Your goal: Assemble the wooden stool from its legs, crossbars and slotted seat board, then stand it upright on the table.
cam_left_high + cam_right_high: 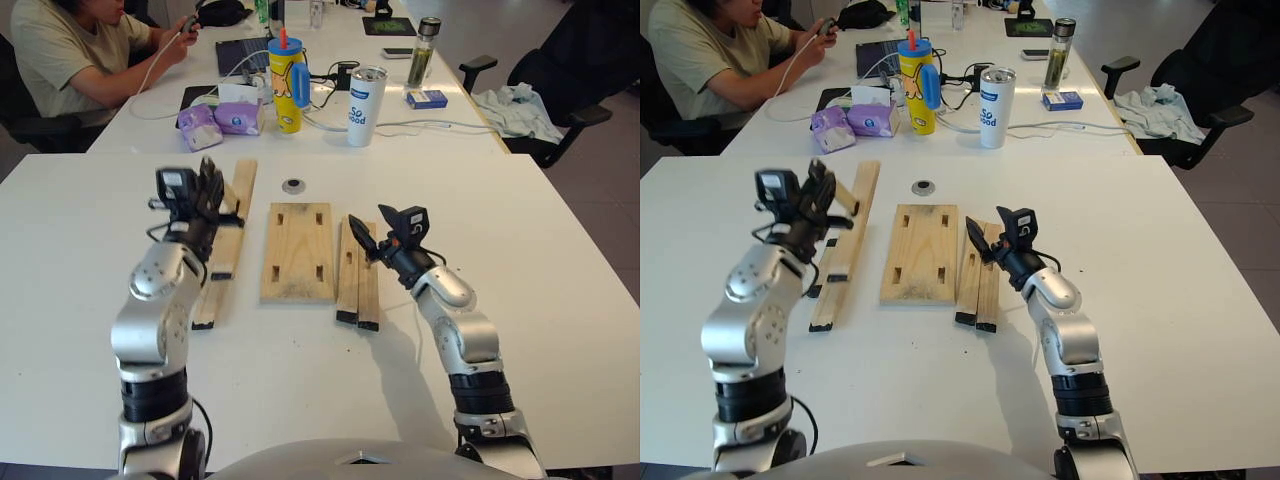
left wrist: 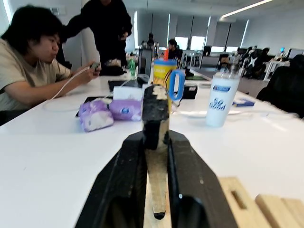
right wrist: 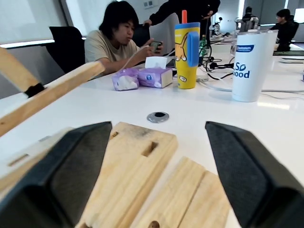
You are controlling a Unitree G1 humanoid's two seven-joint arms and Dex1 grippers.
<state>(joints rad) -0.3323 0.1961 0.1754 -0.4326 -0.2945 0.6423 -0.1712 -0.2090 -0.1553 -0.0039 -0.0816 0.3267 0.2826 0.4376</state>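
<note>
White tables (image 1: 560, 330), grey floor (image 1: 612, 205) — black office chairs (image 1: 590, 50), bright windows (image 2: 182, 42) behind.

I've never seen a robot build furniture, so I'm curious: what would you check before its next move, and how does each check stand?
1. Does the left gripper hold its wooden piece: ok, shut on it.
2. Is the right gripper free: ok, open, empty, above the two pieces right of the seat board.
3. Seat board flat, slots up: ok.
4. Held piece's end fits a slot: cannot tell.
5. Parts joined: not ok, none yet.
</note>
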